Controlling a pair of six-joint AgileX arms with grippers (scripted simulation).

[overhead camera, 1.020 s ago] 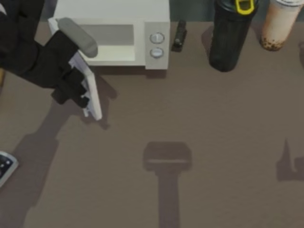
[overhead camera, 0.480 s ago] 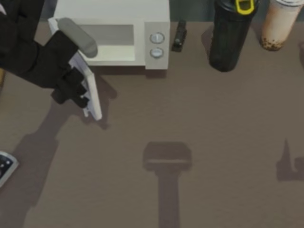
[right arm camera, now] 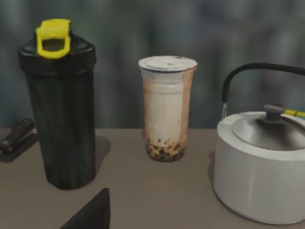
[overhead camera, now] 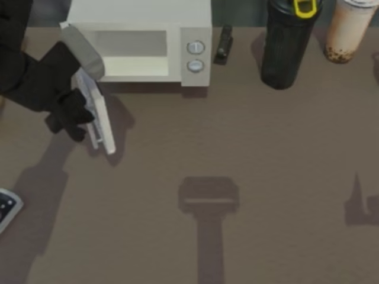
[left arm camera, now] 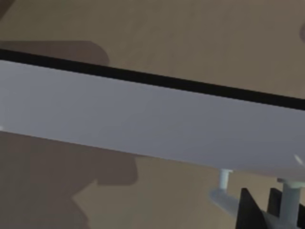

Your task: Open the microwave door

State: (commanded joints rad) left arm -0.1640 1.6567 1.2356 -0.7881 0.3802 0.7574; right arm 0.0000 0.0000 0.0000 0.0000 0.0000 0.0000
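Left gripper (overhead camera: 80,118) at table's left, beside microwave door (overhead camera: 99,116); finger state: cannot tell. Door swung wide, edge-on, hinged at left front corner of microwave (overhead camera: 142,41) at table's back left. Two knobs (overhead camera: 195,56), one black bottle (overhead camera: 290,44), one drink cup (overhead camera: 349,29), one kettle (right arm camera: 259,164).

Black bottle (right arm camera: 59,109), bubble tea (right arm camera: 165,109), kettle (right arm camera: 259,164).

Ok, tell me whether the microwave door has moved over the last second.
Yes. The microwave door swung further open, its free edge shifting toward the table's left, away from the knob panel, with the left gripper on it.
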